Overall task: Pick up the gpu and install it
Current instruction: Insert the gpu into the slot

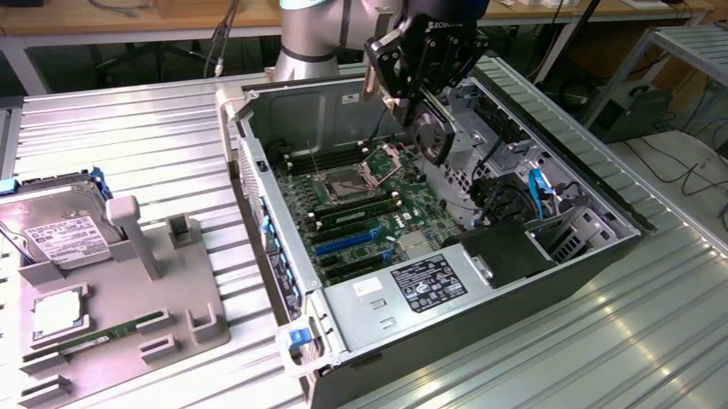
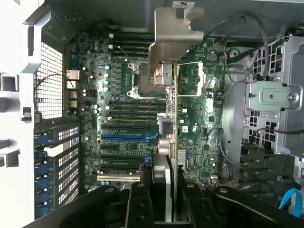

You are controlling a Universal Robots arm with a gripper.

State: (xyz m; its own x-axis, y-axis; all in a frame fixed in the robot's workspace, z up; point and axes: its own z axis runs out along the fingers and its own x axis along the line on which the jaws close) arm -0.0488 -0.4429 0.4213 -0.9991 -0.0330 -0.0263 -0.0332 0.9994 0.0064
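My gripper hangs over the open computer case, shut on the gpu. The card is held upright, its black round cooler facing the exterior view's left. It hovers above the motherboard, apart from it. In the wrist view the gpu shows edge-on between my black fingers, with its silver end bracket at the far end. It lies over the motherboard, to one side of the ends of the expansion slots, among them a blue slot.
A grey parts tray at the exterior view's left holds a hard drive, a processor and a memory stick. Inside the case are a power supply, drive cages and cables. The case stands on a ribbed metal table.
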